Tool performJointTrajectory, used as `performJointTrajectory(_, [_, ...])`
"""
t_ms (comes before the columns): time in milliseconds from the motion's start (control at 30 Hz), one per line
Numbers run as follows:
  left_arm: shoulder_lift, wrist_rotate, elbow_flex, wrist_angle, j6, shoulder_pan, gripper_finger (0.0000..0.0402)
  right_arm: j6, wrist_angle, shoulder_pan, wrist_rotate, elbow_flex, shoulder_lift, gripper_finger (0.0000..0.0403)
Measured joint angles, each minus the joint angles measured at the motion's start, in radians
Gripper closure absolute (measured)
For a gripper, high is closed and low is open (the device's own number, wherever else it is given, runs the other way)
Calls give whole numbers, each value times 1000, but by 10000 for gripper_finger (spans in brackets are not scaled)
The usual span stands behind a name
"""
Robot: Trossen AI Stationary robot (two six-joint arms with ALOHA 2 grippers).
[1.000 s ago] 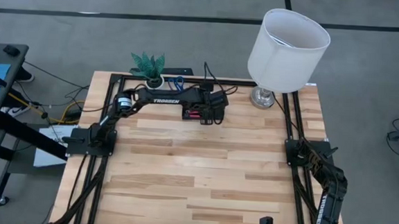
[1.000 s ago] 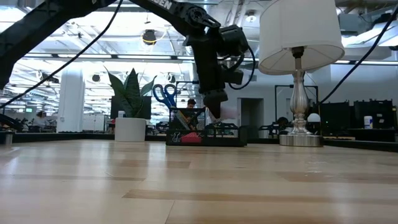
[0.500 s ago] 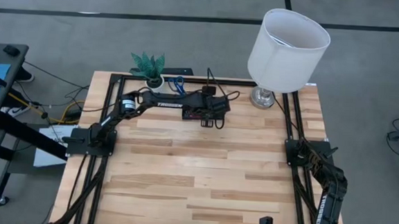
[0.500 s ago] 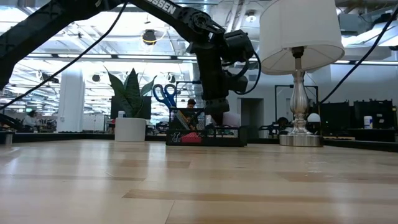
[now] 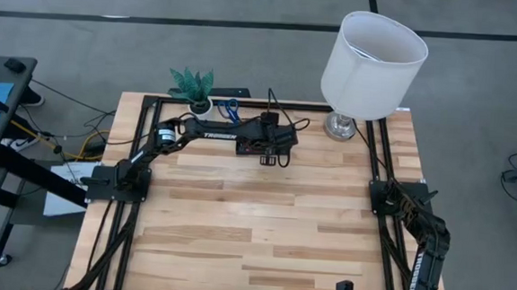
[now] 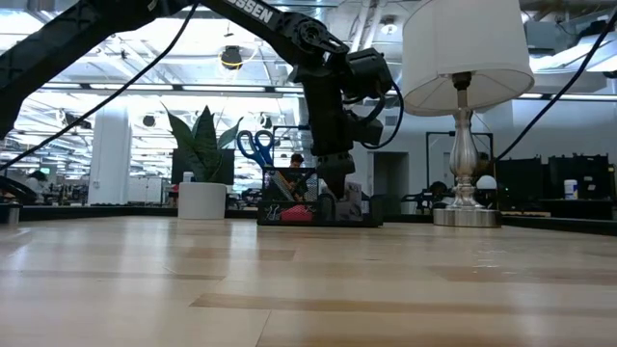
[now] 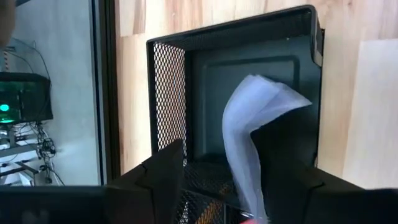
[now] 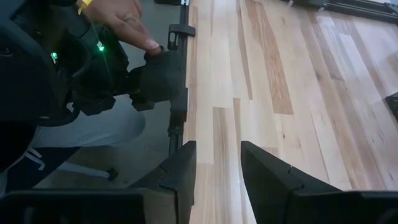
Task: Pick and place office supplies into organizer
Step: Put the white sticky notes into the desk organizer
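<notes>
Nearing the end, by your views: left gripper (image 7: 214,186) hangs over the organizer (image 7: 249,37) at the table's (image 5: 253,226) far edge, fingers parted, lavender note pad (image 7: 249,124) dropping into a compartment. Scissors (image 6: 255,146) already stowed. Right gripper (image 8: 217,168) waits, fingers apart, holding nothing.

The black mesh organizer (image 5: 251,145) is sitting at the table's far edge, between the plant and the lamp; the blue-handled scissors (image 6: 255,147) are standing upright in its taller cup section, handles up; the pale lavender note pad (image 7: 256,134) is leaning, curled, inside a low mesh-walled compartment; small pink-red pieces (image 6: 297,214) are lying in a low tray.
</notes>
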Motion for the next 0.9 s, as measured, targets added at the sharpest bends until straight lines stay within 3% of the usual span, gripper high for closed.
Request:
performJointTrajectory(533, [0,-157,0,-19,30,-47,218,0,3,0,0,0,0,285])
performJointTrajectory(900, [0,-156,32,-47,47,-128,218,0,7,0,0,0,0,285])
